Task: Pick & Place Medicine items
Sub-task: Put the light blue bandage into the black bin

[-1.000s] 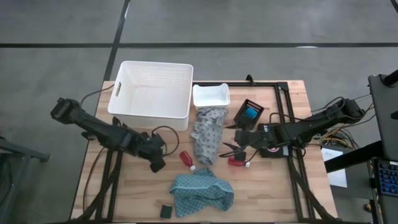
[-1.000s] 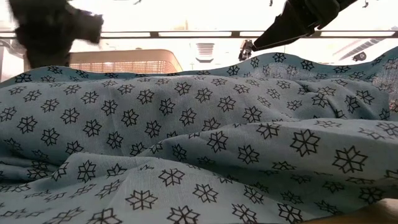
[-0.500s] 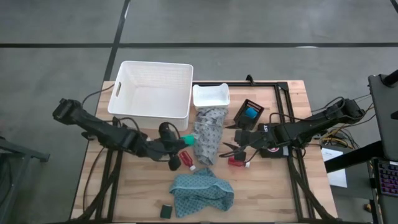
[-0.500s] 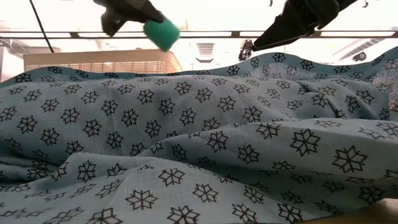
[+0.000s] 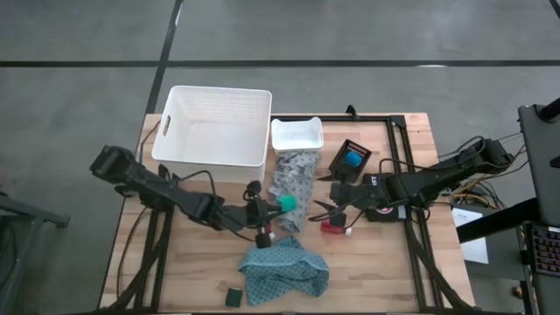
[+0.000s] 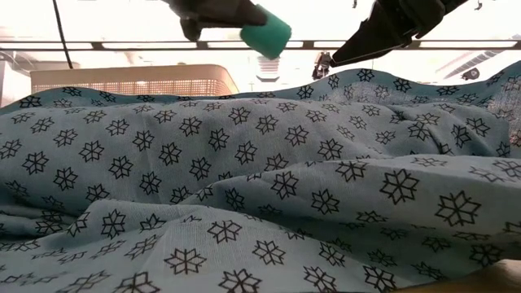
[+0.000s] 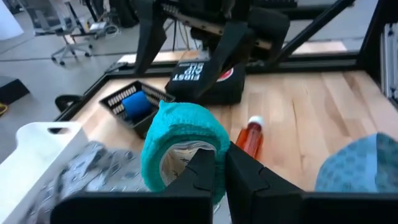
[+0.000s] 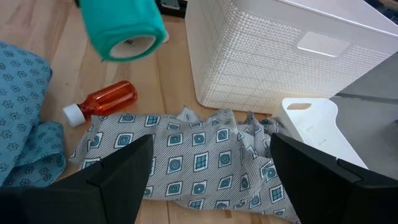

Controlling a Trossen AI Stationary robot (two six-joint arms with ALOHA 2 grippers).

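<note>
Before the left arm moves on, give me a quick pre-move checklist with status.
1. Left gripper shut on the teal roll: ok.
2. Roll lifted off the table: ok; low view shows it in the air above the blue cloth.
3. Right gripper open and holding nothing: ok, its fingers stand wide apart.
4. Gap between the two grippers: ok for now; the roll hangs over the grey cloth, with the right gripper just beyond the cloth's far edge.
5. Red bottle clear of the roll: ok, it lies on the wood beside the grey cloth.
6. White basket free of obstruction: ok, nothing over its opening.
</note>
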